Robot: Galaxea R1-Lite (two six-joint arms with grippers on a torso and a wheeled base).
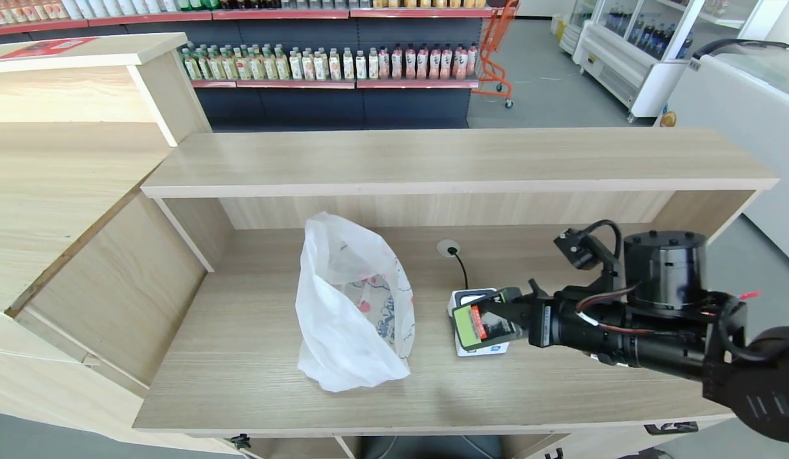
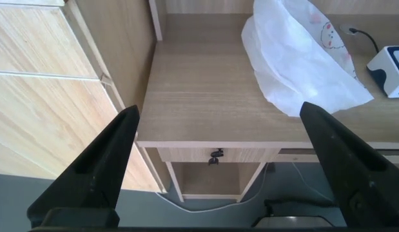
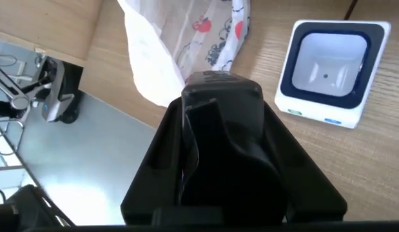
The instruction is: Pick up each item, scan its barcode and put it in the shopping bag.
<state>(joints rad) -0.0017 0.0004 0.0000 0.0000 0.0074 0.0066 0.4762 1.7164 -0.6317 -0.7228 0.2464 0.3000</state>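
Note:
My right gripper [image 1: 499, 315] is shut on a small green packet with a red and black label [image 1: 480, 325]. It holds the packet just above the white barcode scanner [image 1: 490, 349] on the desk. The right wrist view has the packet's dark back [image 3: 222, 90] in front, with the scanner's window [image 3: 328, 67] beside it. The white shopping bag [image 1: 347, 306] stands open-mouthed left of the scanner, with something printed inside. My left gripper [image 2: 220, 113] is open and empty, out past the desk's front edge, and the bag [image 2: 302, 58] lies ahead of it.
A black cable [image 1: 461, 264] runs from a desk hole to the scanner. A raised counter ledge [image 1: 458, 159] walls the desk at the back, with a wooden side panel [image 1: 139, 287] on the left. A keyed drawer [image 2: 215, 154] sits under the desk front.

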